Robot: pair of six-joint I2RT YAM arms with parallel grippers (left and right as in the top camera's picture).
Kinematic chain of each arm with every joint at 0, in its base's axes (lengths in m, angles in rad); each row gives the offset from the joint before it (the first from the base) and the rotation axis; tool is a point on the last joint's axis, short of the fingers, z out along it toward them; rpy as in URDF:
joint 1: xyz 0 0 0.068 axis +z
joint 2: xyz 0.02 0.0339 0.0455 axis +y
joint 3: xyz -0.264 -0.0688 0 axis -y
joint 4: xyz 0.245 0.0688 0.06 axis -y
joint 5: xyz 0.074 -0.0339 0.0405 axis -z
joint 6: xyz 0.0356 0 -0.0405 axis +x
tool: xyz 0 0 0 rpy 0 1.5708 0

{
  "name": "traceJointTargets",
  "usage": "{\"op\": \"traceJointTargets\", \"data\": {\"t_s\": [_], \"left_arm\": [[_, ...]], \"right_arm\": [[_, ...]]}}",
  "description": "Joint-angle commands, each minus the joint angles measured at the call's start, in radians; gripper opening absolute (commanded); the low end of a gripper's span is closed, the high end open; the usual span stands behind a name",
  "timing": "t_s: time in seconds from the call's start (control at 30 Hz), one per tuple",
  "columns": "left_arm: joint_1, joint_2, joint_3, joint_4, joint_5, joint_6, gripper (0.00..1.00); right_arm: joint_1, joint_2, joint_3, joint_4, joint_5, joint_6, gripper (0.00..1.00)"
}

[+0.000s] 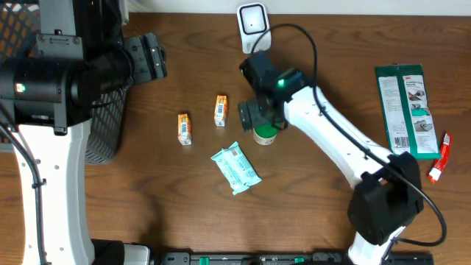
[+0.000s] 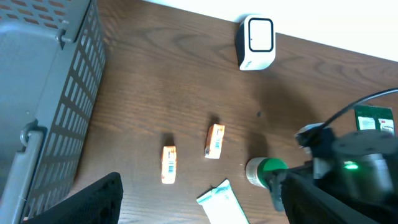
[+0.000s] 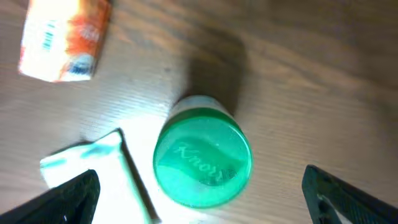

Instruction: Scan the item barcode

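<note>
A small jar with a green "Knorr" lid (image 3: 202, 158) stands upright on the wooden table (image 1: 169, 206). My right gripper (image 3: 199, 186) hovers right over it, open; its fingertips (image 3: 74, 196) stand wide to either side of the lid and touch nothing. From overhead, the jar (image 1: 265, 135) peeks out just below the right gripper (image 1: 257, 118). The white barcode scanner (image 1: 252, 26) stands at the table's far edge, behind the jar. My left gripper (image 2: 199, 202) is open and empty, high up at the left near the basket, and also shows from overhead (image 1: 151, 59).
Two small orange boxes (image 1: 184, 128) (image 1: 220, 110) and a teal-and-white packet (image 1: 235, 168) lie left of the jar. A grey mesh basket (image 1: 103, 125) stands at the left edge. At the right lie a green card package (image 1: 406, 110) and a red tube (image 1: 440, 158).
</note>
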Motion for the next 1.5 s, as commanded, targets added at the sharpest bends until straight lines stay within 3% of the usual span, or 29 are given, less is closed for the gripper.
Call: {"op": "traceJointTargets", "data": {"t_s": [0.0,0.2,0.47,1.27,1.47], "left_arm": [[0.005,0.004,0.009,-0.003,-0.010,-0.002,0.82],[0.005,0.004,0.009,-0.003,-0.010,-0.002,0.82],[0.005,0.004,0.009,-0.003,-0.010,-0.002,0.82],[0.005,0.004,0.009,-0.003,-0.010,-0.002,0.82],[0.005,0.004,0.009,-0.003,-0.010,-0.002,0.82]], "right_arm": [[-0.022,-0.029,0.132,-0.080,-0.061,-0.036,0.99],[-0.088,-0.029,0.320,-0.259,-0.208,-0.021,0.99],[-0.121,0.039,0.320,-0.292,-0.209,-0.044,0.99],[-0.043,0.264,0.317,-0.271,-0.134,-0.112,0.99],[-0.034,0.331,0.317,-0.274,-0.092,-0.112,0.95]]}}
